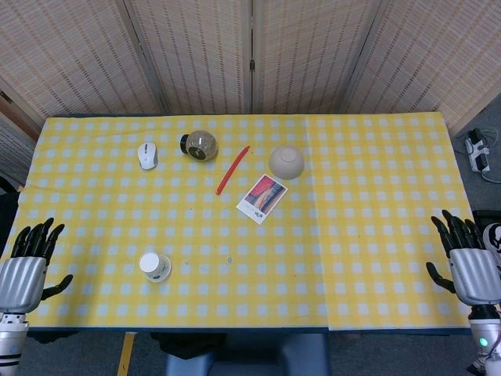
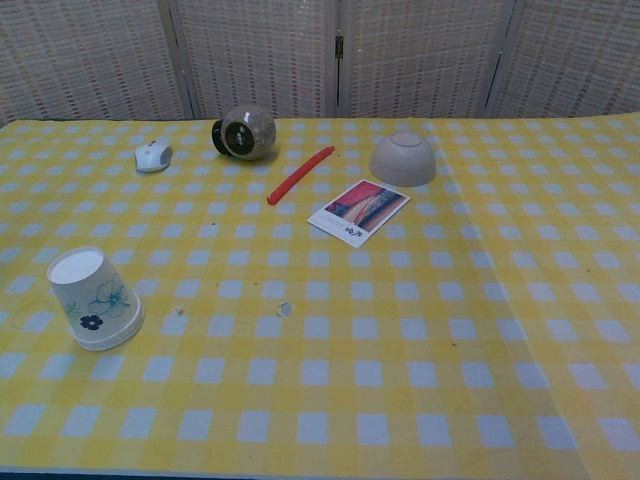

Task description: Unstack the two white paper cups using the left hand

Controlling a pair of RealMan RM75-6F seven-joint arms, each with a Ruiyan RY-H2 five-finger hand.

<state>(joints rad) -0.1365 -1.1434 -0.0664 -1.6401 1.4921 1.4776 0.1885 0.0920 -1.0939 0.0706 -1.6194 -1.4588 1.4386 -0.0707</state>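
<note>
The white paper cups (image 1: 155, 266) (image 2: 93, 298) stand stacked upside down near the table's front left, with a blue flower print on the side. My left hand (image 1: 27, 266) hovers at the table's left edge, well left of the cups, fingers spread and holding nothing. At the right edge my right hand (image 1: 467, 258) is likewise spread and holds nothing. Neither hand shows in the chest view.
Further back lie a white mouse (image 1: 147, 155) (image 2: 153, 155), a round jar on its side (image 1: 200, 145) (image 2: 243, 132), a red stick (image 1: 232, 169) (image 2: 300, 174), an upturned beige bowl (image 1: 286, 161) (image 2: 403, 159) and a picture card (image 1: 262, 198) (image 2: 360, 211).
</note>
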